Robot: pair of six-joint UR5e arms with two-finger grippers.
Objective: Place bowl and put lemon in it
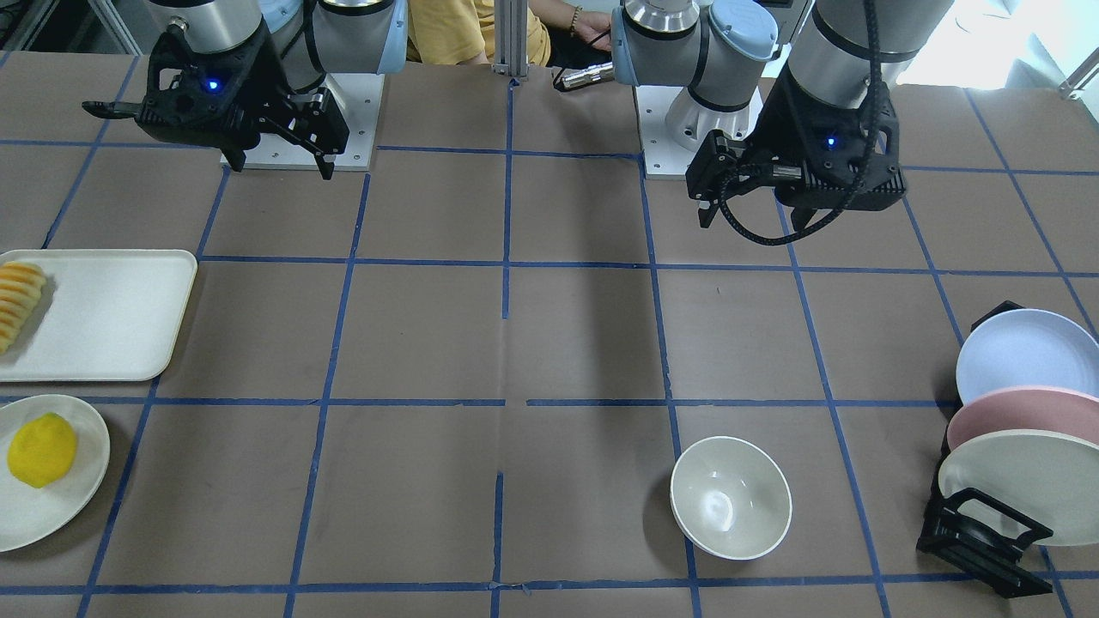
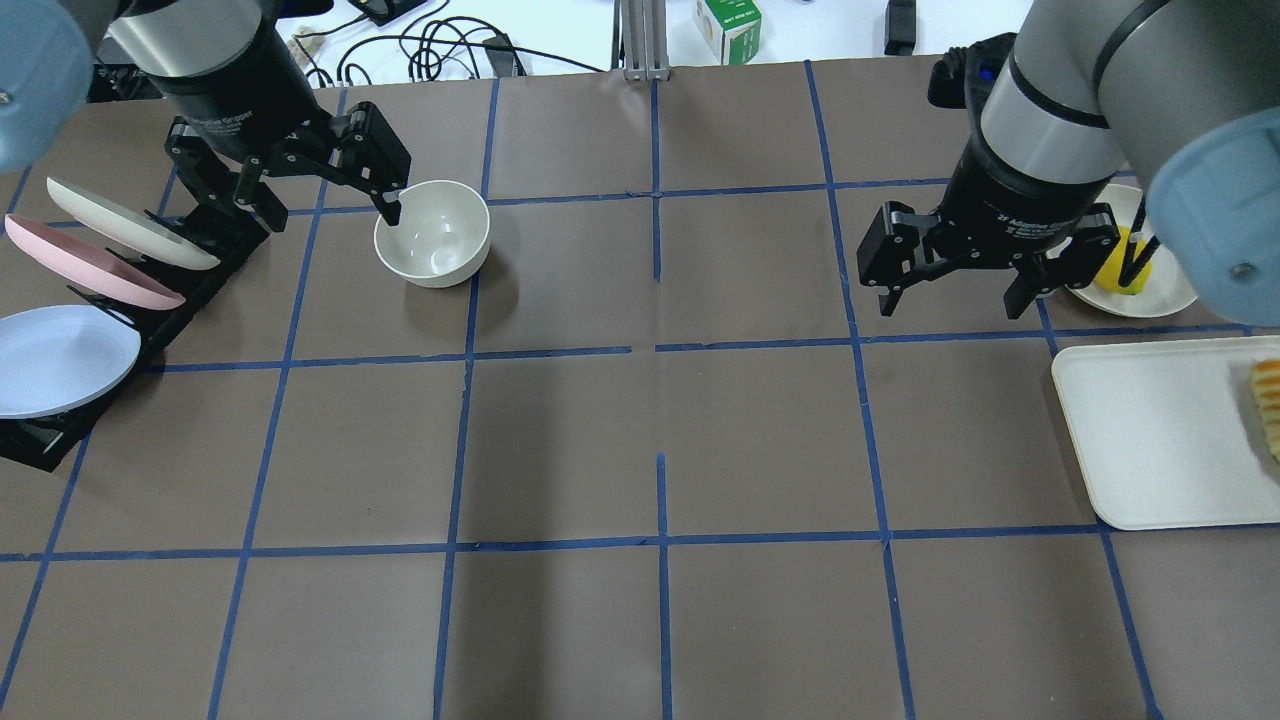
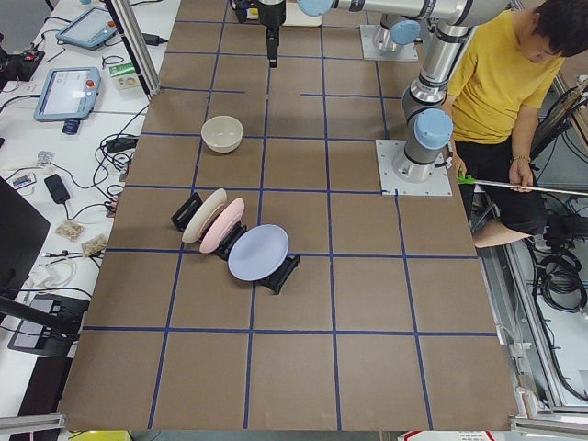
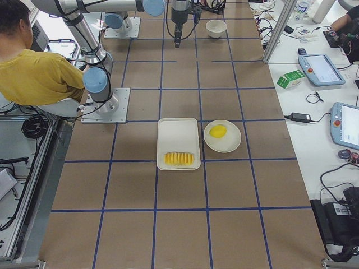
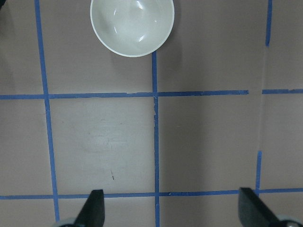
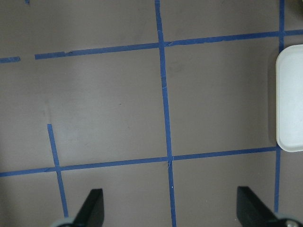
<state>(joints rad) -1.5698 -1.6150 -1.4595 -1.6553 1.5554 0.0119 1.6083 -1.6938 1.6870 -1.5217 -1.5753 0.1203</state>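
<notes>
Fingers [image 5: 94, 208] of your left gripper [image 2: 332, 218] are spread wide and grip nothing. In its wrist view you see brown table [image 5: 104, 142] and blue tape lines between the two tips. Your right gripper [image 2: 948, 305] stands the same way, its fingers [image 6: 92, 208] far apart over the table surface, with the corner of a white tray [image 1: 112, 318] showing at the right edge of its wrist view.

You will find the bowl [image 2: 432, 235] upright, mouth up, in the upper left of the overhead view. One left fingertip overlaps its rim there. The front-facing view, though, shows that gripper raised in the upper right and the bowl lower down, right of centre, well apart from it. In the left wrist view the bowl sits at the top of the frame, away from both fingers.

Look for the lemon [image 1: 43, 449] at the lower left edge of the front-facing view, lying on a round cream plate [image 1: 84, 487], across the table from the bowl. Just above that plate in the same view the tray carries sliced yellow-orange food [image 1: 19, 300] at its left end. In the overhead view your right arm hides part of the lemon.

At the lower right edge of the front-facing view a black rack [image 1: 987, 549] holds three plates on edge, blue, pink and cream, near the bowl.
</notes>
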